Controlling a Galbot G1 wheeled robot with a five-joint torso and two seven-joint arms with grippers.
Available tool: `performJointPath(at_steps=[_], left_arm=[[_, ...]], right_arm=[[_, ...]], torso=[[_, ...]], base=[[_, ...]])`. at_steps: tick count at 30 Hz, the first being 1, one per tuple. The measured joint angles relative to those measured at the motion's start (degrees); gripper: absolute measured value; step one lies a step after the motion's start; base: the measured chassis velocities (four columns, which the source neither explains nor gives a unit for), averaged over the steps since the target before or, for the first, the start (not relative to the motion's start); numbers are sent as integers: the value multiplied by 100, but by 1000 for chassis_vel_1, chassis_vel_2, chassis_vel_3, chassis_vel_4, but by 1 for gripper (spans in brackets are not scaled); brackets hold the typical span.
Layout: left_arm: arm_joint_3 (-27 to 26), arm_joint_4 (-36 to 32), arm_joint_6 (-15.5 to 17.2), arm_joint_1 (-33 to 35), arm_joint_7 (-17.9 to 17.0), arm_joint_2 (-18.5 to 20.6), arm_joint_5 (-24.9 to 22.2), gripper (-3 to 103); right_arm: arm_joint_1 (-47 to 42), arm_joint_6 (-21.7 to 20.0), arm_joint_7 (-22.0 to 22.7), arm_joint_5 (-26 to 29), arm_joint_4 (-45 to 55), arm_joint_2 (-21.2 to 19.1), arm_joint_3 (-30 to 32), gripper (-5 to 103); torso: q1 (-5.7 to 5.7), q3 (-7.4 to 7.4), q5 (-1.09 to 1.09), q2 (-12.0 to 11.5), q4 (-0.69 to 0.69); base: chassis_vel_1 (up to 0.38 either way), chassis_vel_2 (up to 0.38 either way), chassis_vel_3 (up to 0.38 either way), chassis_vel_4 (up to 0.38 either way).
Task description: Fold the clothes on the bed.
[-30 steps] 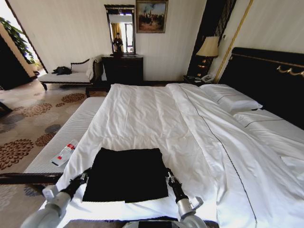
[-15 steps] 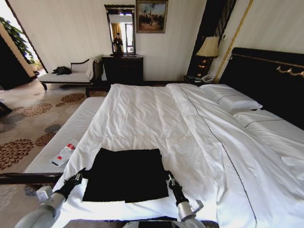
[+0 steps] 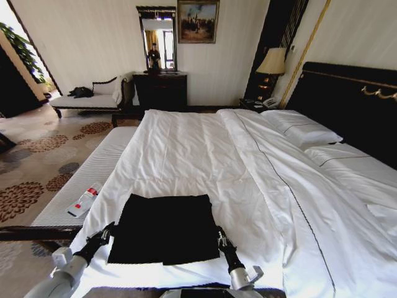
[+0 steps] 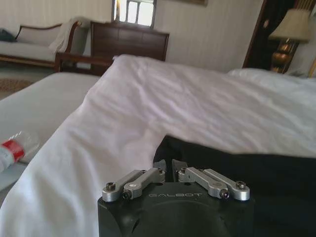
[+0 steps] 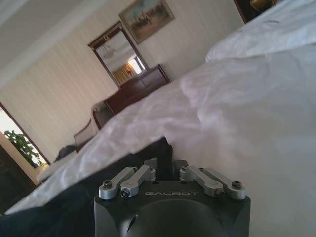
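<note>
On the near end of the bed, the T-shirt is lying folded flat. Both the left gripper and right gripper are letting go of its near corners, fingers opening. If either pinch slips, the fold could be dragging crooked.

We're looking into a hotel-style bedroom, with a big white-sheeted bed stretching under a dark headboard, a lamp glowing beside it, and a mirror hanging over a dark dresser.
</note>
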Motion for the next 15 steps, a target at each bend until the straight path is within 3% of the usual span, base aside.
performJointPath(at_steps=[1,4,8,12,13,15], left_arm=[[0,0,0,0,0,0,0,11],[-149,-73,-192,-293,387,92,-179,27],[-199,-95,-137,-647,511,185,-318,32],[56,220,769,-1847,-255,276,-640,54],[56,220,769,-1847,-255,276,-640,54],[150,555,1186,-2206,-488,243,-632,65]], right_arm=[[0,0,0,0,0,0,0,16],[18,51,-122,140,305,30,230,32],[91,8,-117,380,426,34,408,43],[417,-133,23,634,306,33,600,60],[417,-133,23,634,306,33,600,60],[672,-238,119,677,153,6,470,71]], torso=[[0,0,0,0,0],[0,0,0,0,0],[0,0,1,0,0],[0,0,0,0,-4],[0,0,0,0,-4],[2,1,1,0,-6]], base=[[0,0,0,0],[0,0,0,0],[0,0,0,0],[0,0,0,0],[0,0,0,0],[0,0,0,0]])
